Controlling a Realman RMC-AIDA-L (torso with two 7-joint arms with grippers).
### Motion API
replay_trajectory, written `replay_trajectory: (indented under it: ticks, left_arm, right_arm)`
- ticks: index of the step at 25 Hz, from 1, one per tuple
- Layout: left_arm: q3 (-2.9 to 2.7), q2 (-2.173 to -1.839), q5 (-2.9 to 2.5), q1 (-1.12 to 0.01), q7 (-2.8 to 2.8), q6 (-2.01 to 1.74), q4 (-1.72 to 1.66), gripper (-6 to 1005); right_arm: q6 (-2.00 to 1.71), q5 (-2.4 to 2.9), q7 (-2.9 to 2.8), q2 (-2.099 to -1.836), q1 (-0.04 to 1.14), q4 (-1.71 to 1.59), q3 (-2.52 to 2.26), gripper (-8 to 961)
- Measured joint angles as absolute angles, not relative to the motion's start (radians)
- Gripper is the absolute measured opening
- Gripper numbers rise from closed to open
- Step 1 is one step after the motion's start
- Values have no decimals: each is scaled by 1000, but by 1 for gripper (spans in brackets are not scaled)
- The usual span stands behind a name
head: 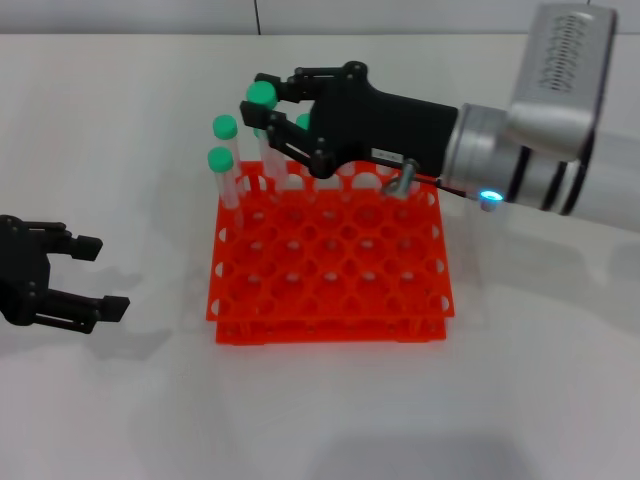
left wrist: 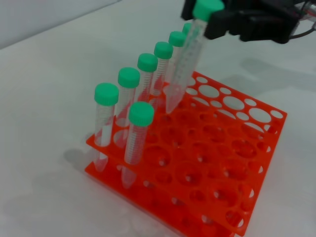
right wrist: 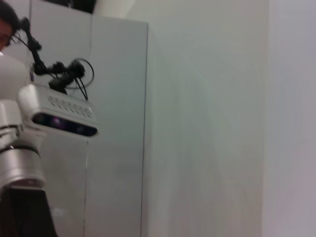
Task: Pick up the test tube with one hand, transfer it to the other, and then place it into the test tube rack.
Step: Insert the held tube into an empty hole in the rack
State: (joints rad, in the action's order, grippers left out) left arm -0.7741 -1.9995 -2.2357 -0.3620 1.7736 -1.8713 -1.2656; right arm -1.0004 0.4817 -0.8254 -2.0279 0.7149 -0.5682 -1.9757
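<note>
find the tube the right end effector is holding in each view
Head view: the test tube is above the test tube rack's far edge, in the right end effector.
Left wrist view: tilted test tube, tip just above a hole.
Right wrist view: not in it.
Shared landmark: the rack.

The head camera looks forward and down from above onto a white table (head: 330, 420), taking in the whole orange rack (head: 330, 265) at middle distance, with the left gripper (head: 95, 275) at one edge and the right gripper (head: 268, 105) reaching in over the rack's far row. The left wrist camera sits low and close, facing the rack (left wrist: 207, 163) from a corner, so the rack and the right gripper (left wrist: 217, 22) appear in both views. The right wrist camera faces away from the table, toward a pale wall panel (right wrist: 118, 123) and what seems to be an arm's camera housing (right wrist: 61, 116); it shares nothing with the others.
</note>
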Motion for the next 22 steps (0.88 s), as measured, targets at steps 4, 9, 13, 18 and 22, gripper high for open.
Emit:
replay_trajectory:
  ticks: [4,9,13,18,22]
  left_arm:
    - [-774,-2000,-2236,-362,1773,-1872,-1266,888]
    - [-773,-2000,-2237,-362,1773,-1872,-1265,888]
    - [-773,-2000,-2237,-362,1773,-1871,-1265,888]
    - [-773,-2000,-2237,-367,1773,-1867,-1265,888]
    - [-773,-2000,-2237,-373,1773,-1865,-1265,888]
  right_arm:
    - [-955,420,-830,-2028,736,-568,-2018,295]
    - [-938,399,-872,-2028,737,-568,-2022,296]
    - [-932,375,-886,-2028,734,-568,-2028,298]
    - [-931,318,-879,-2028,732,-567,-2067,300]
    - [-930,304,-873,-2028,732,-567,-2085,302]
